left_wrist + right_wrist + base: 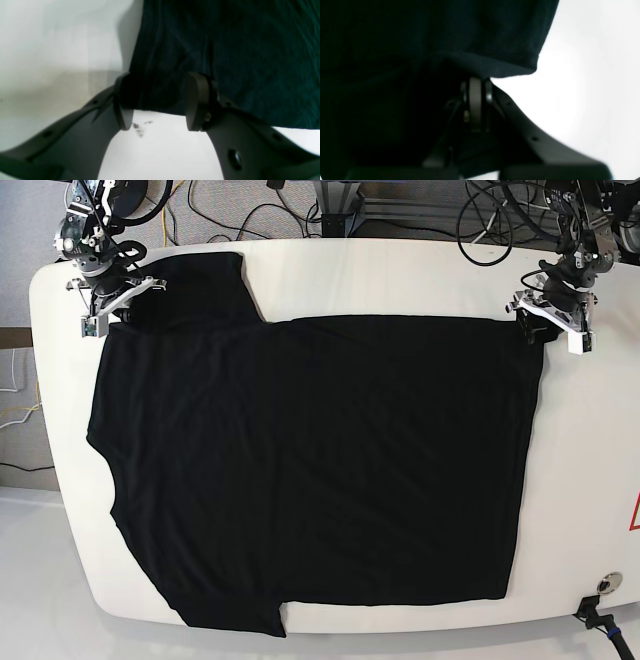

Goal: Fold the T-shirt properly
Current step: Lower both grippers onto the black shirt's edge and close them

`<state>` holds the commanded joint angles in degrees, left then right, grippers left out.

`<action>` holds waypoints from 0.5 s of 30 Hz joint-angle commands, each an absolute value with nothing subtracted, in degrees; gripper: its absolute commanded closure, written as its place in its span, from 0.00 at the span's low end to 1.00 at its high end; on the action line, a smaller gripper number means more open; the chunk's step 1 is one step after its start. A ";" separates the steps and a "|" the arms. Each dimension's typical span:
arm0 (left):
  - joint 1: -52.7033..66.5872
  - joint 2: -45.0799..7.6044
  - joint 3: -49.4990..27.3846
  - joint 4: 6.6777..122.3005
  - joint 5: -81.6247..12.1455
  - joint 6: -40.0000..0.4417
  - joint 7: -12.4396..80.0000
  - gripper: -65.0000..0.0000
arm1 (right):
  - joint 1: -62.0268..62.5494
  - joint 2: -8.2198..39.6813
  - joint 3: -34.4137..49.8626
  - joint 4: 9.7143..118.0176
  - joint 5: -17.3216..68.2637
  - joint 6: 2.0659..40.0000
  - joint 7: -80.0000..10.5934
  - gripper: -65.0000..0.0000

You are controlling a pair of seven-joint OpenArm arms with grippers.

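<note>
The black T-shirt (310, 460) lies spread flat on the white table (400, 275), one sleeve at the far left and one at the near left. My right gripper (100, 315) is at the shirt's far left corner by the sleeve. In the right wrist view it (475, 82) is shut on a fold of the T-shirt (495, 32). My left gripper (548, 330) is at the shirt's far right corner. In the left wrist view it (160, 105) is open, its fingers straddling the hem of the T-shirt (225, 50), low over the table.
Cables (330, 205) lie behind the table's far edge. A dark smudge (138, 127) marks the table just below the left gripper. A round fitting (606, 585) sits at the near right corner. Bare table strips run along the right side and the far edge.
</note>
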<state>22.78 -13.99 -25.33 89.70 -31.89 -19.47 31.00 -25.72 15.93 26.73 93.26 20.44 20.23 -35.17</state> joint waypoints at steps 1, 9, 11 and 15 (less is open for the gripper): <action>22.67 -14.00 -25.27 89.45 -31.84 -19.49 31.05 0.55 | -25.68 15.92 26.74 93.27 20.36 20.31 -35.18 1.00; 21.48 -13.80 -25.06 87.38 -31.95 -18.89 35.03 0.55 | -25.28 16.16 27.82 93.98 21.44 20.57 -32.73 1.00; 21.03 -13.86 -25.24 86.90 -32.35 -19.00 35.58 0.56 | -25.11 16.19 27.92 93.87 21.54 20.59 -32.97 1.00; 20.15 -13.77 -25.17 86.89 -32.35 -19.15 35.75 0.59 | -25.11 16.22 27.99 93.86 21.53 20.60 -32.83 1.00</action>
<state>20.15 -13.77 -25.17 86.89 -32.35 -19.15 35.75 -25.11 16.22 27.99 93.86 21.53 20.60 -32.83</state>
